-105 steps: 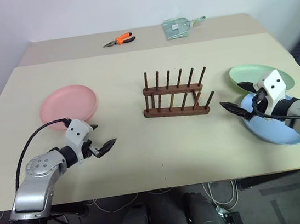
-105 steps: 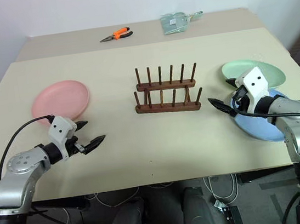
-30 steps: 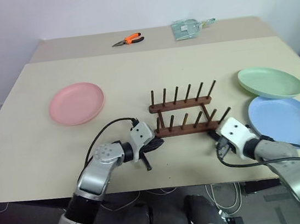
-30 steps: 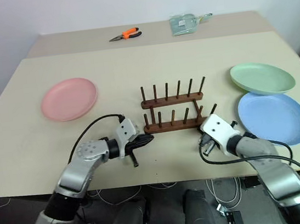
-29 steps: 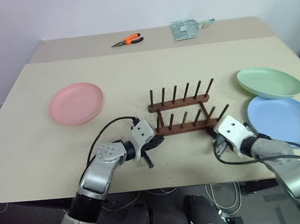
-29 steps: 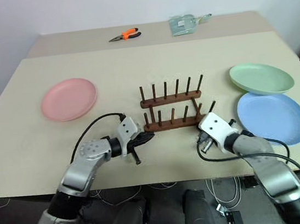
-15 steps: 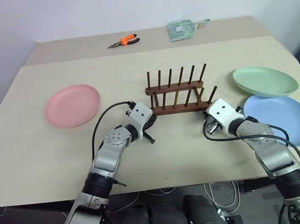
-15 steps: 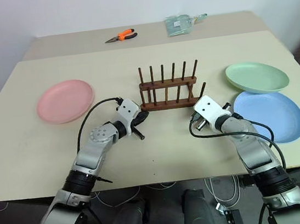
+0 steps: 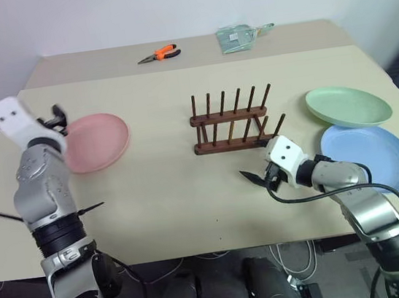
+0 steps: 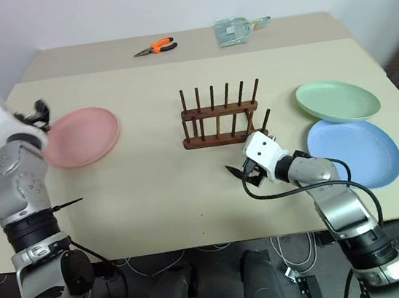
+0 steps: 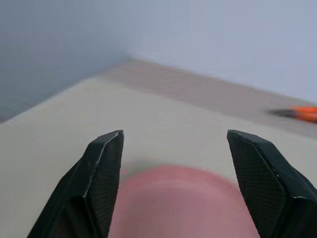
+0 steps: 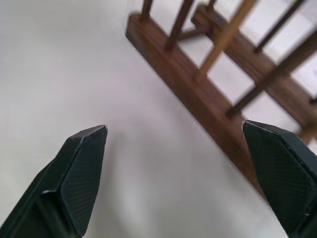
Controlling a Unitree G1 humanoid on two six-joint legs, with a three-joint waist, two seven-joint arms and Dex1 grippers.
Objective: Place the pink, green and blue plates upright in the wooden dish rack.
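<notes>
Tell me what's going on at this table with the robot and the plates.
The robot is meant to stand three plates in the rack, and none is in yet. The pink plate, green plate and blue plate all lie flat on the table. The left claw is open and empty, raised over the pink plate's edge. The right claw is open and empty too, just in front of the rack.

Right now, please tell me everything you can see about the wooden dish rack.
The wooden dish rack is small, dark brown, with two rows of thin upright pegs on a low base. It stands empty near the middle of the table, with no plate in it. The right gripper hovers open just in front of its right end, not touching it.
</notes>
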